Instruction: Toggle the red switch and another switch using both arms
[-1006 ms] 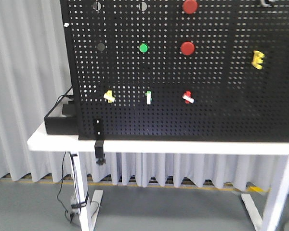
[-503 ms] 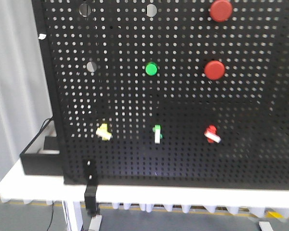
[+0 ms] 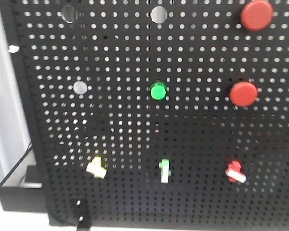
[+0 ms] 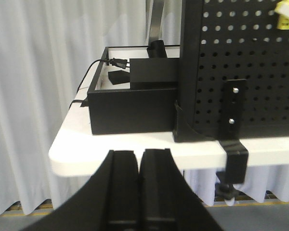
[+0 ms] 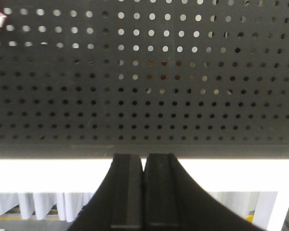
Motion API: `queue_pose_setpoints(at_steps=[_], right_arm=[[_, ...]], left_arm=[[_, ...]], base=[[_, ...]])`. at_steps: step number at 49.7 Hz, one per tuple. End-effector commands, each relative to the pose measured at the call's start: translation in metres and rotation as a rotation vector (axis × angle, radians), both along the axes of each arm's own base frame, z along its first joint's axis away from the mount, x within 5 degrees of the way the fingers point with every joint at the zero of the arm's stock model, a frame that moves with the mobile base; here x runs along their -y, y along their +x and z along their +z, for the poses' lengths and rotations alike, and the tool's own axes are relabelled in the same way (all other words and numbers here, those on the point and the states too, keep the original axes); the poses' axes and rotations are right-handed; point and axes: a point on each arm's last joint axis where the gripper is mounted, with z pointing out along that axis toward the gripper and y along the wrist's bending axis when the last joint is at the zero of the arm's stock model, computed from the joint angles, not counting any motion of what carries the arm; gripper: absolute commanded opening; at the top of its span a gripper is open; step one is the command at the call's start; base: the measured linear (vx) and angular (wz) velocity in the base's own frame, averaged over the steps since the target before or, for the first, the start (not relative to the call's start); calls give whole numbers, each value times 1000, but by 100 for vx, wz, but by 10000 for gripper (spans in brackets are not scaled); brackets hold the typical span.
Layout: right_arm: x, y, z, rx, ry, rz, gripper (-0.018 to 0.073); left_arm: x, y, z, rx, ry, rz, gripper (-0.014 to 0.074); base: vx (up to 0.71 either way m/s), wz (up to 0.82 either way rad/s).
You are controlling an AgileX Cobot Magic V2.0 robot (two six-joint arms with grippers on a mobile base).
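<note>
White table (image 4: 106,147), light top. Black pegboard (image 4: 241,53) stands upright on it, close to the front edge. A black open-top box (image 4: 130,108) sits on the top right against the board's left end, near the table corner. A black clamp (image 4: 235,161) grips the table's front edge below the board.

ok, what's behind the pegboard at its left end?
A black open box on the white table, holding a black unit with a cable running to it. Farther right, the pegboard covers whatever sits behind it.
</note>
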Motion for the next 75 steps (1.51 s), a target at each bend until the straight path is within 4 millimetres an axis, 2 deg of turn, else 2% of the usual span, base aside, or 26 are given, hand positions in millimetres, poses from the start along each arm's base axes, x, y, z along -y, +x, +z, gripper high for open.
queue_pose_setpoints(at_steps=[1, 44, 58, 64, 68, 70, 75], right_arm=[[1, 0, 6, 88, -24, -10, -6], [1, 0, 6, 88, -24, -10, -6], [1, -1, 16, 189, -38, -13, -6], [1, -4, 30, 342, -13, -17, -6], [1, -8, 42, 446, 36, -8, -6], [1, -10, 51, 475, 39, -4, -6], [-1, -21, 88, 535, 43, 4, -6]], left_arm=[[0, 0, 2, 77, -26, -5, -6], [0, 0, 2, 77, -26, -5, -6], [0, -1, 7, 119, -30, -5, -6], [0, -2, 16, 209, -40, -6, -6], [0, -6, 31, 372, -79, -10, -6], [-2, -9, 41, 463, -147, -14, -6], [-6, -20, 72, 627, -338, -36, -6]], base=[[17, -6], [3, -3], [0, 0], [0, 0], [0, 0], [0, 0], [0, 0]])
